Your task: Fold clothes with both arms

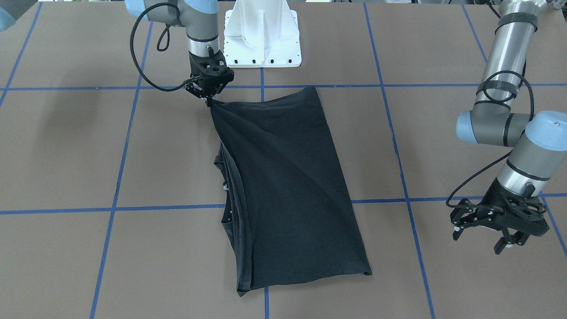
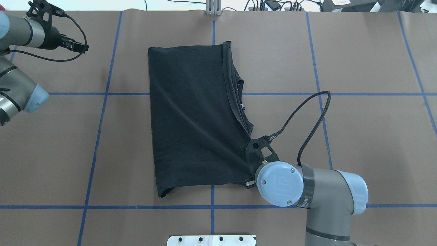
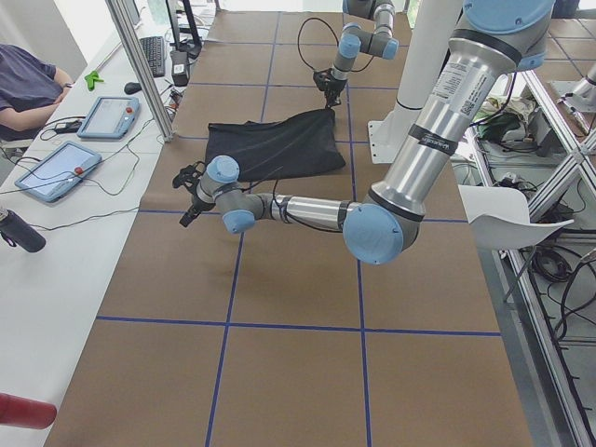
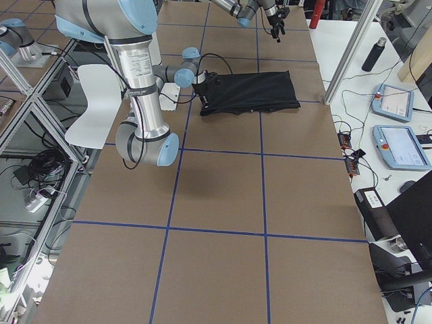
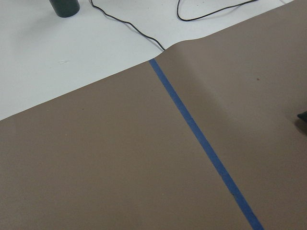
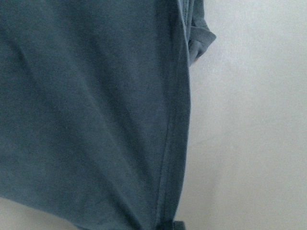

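Note:
The black T-shirt [image 1: 283, 186] lies folded lengthwise in a long strip on the brown table, with no graphic showing. It also shows in the overhead view [image 2: 191, 116] and fills much of the right wrist view [image 6: 96, 120]. My right gripper [image 1: 208, 94] is shut on the shirt's corner nearest the robot base and holds it slightly raised, so creases run from it. In the overhead view my right gripper [image 2: 253, 153] is partly hidden under its wrist. My left gripper [image 1: 482, 238] is open and empty, well off the shirt at the table's far side; it also shows in the overhead view [image 2: 65, 27].
The white pedestal base [image 1: 261, 35] stands just behind the held corner. Blue tape lines [image 5: 201, 139] cross the brown table cover. A person [image 3: 28, 88], tablets and cables are at the white side table beyond the table's far edge.

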Tool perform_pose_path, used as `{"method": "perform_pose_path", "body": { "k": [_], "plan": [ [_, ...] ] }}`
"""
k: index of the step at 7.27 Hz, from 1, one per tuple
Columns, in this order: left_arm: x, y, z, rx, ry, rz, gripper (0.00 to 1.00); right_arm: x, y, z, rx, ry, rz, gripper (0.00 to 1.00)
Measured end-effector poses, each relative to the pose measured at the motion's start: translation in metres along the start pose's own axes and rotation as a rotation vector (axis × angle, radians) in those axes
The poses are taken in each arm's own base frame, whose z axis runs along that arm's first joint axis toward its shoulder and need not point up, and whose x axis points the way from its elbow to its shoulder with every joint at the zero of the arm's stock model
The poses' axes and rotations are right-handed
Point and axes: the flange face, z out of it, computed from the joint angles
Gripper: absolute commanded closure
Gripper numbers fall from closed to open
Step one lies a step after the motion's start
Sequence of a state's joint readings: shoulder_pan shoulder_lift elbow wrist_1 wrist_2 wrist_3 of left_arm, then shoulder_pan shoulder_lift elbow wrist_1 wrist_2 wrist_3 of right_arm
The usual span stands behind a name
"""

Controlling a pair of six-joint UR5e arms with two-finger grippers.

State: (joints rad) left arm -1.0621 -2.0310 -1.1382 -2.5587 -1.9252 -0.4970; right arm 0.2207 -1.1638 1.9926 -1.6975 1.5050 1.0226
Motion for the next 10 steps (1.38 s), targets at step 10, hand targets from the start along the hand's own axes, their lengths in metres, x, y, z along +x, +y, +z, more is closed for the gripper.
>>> {"method": "perform_pose_path", "body": {
  "k": [10],
  "plan": [
    [0.0,0.0,0.0,-0.001,0.0,0.001,0.0,-0.013,-0.163,0.006,0.055,0.092,0.034,0.01]
  ]
}}
